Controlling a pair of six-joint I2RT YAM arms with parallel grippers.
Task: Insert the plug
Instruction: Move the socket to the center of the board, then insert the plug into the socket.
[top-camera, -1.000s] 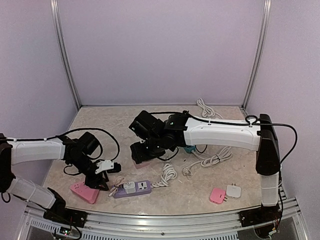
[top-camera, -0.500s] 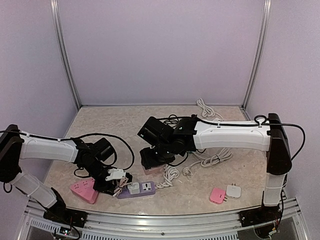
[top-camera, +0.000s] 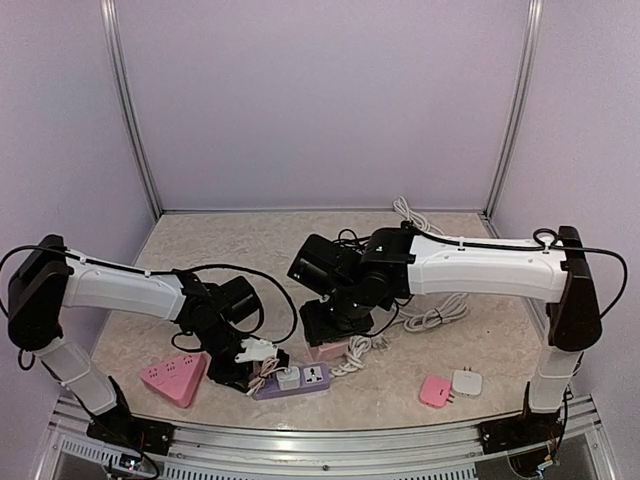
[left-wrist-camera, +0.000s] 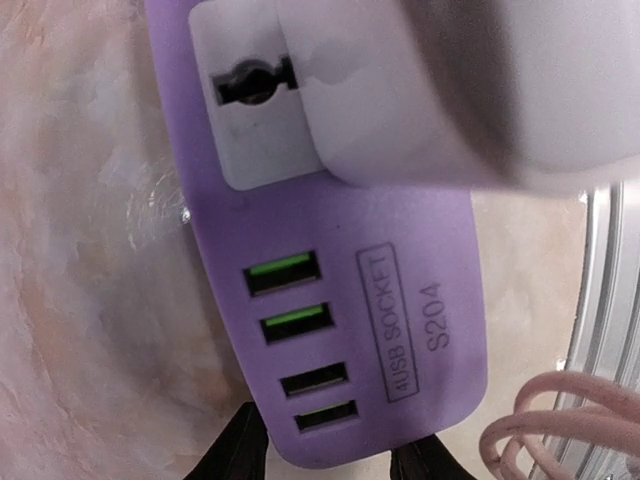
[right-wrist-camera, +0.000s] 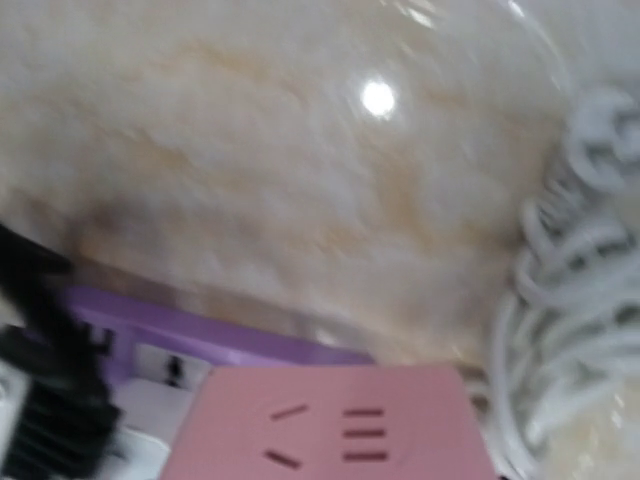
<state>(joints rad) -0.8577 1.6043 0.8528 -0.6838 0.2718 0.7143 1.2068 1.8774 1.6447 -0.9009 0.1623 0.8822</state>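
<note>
A purple power strip lies near the table's front edge, with a white plug seated in one socket. In the left wrist view the strip shows its USB ports and the white plug. My left gripper is at the strip's left end, and its black fingers are open around that end, not clamping it. My right gripper is shut on a pink plug block and holds it just behind the strip. The block's slotted face fills the lower right wrist view; the fingers are hidden.
A pink triangular socket lies left of the strip. A pink adapter and a white adapter lie at the front right. White coiled cables lie behind the right arm. The metal front rail runs close to the strip.
My left gripper has moved right, up to the strip's left end. My right gripper has carried the pink plug block right and toward the front, close to the strip.
</note>
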